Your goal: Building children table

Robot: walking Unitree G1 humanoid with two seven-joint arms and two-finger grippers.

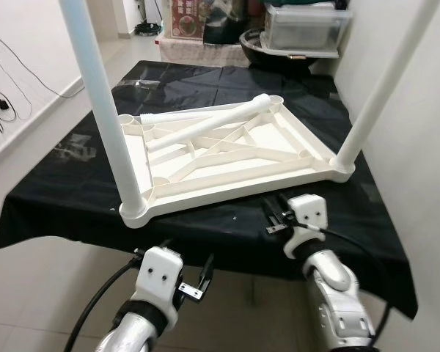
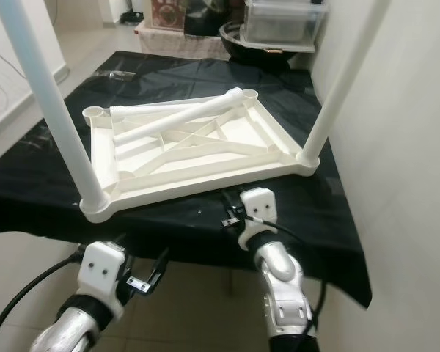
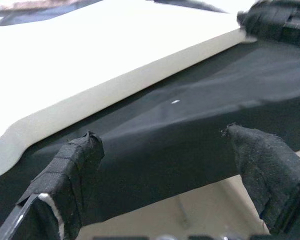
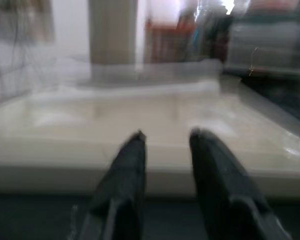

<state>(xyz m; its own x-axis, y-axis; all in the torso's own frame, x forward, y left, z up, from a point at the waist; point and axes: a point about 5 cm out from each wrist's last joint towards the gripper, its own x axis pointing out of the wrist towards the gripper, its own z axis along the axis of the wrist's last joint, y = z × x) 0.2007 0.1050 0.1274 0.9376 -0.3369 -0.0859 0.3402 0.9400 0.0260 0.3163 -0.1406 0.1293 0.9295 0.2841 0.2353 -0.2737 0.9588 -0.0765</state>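
- Head views: white tabletop (image 1: 227, 158) lies upside down on the black-covered table (image 1: 59, 191), likely so legs can be pushed into its corner sockets. Two legs (image 1: 103, 110) stand at the near corners, tops cut off; two loose legs (image 1: 205, 121) lie inside.
- Left wrist view: left gripper (image 3: 165, 165) spread wide, empty, below the tabletop edge.
- Right wrist view: blurred; right gripper (image 4: 165, 150) narrow, holding nothing, at the rim.
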